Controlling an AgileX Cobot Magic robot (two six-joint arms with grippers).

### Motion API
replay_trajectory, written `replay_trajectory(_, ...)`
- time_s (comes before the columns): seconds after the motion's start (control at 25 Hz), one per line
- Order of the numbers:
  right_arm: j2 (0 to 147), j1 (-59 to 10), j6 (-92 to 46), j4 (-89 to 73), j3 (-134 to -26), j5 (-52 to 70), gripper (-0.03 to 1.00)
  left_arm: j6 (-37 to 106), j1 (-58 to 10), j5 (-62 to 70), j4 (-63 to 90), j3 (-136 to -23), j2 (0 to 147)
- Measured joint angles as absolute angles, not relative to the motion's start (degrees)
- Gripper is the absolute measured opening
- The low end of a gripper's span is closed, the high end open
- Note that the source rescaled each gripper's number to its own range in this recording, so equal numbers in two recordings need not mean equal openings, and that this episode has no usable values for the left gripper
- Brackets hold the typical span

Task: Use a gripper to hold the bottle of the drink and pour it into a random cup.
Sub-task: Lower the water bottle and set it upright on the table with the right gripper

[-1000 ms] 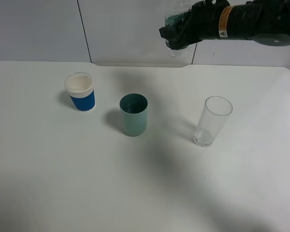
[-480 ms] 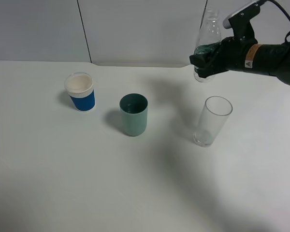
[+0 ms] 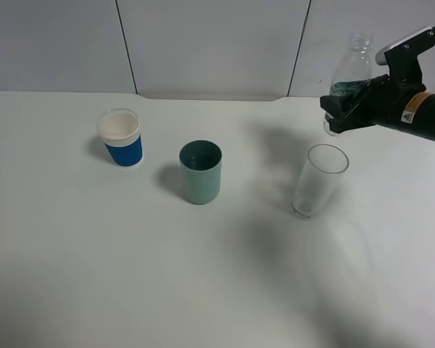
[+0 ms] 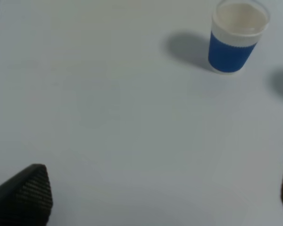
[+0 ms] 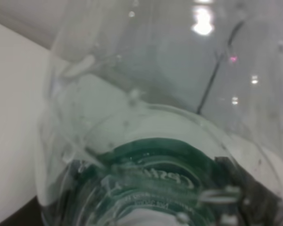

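At the upper right of the frame, the right gripper [image 3: 341,110] is clamping the green-labelled bottle [image 3: 351,69] upright, above the tall clear glass [image 3: 319,181]. Pouring looks already finished. The next move calls for setting the bottle down on the table.

Clear plastic bottle [image 3: 350,72]; matte teal cup [image 3: 201,172].

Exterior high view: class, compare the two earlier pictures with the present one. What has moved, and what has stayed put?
The right gripper, holding the bottle throughout, carried it rightward and lower in the view, ending up-right of the clear glass. Nothing was let go. The teal cup, the white cup with blue sleeve and the clear glass did not move.
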State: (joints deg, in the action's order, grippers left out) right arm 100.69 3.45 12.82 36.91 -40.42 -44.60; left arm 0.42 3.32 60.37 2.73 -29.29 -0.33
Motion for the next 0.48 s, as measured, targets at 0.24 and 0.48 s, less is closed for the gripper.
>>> replay_trajectory(0.24,103.0,3.8,10.9,36.1,-40.4,-46.1,0.0,0.4,3.3,60.4,2.7,-29.3,-0.3)
replay_trajectory(0.48,107.3,3.9,9.1,33.9,-40.4,-47.6,0.0,0.4,3.3,60.4,2.7,-29.3,-0.3)
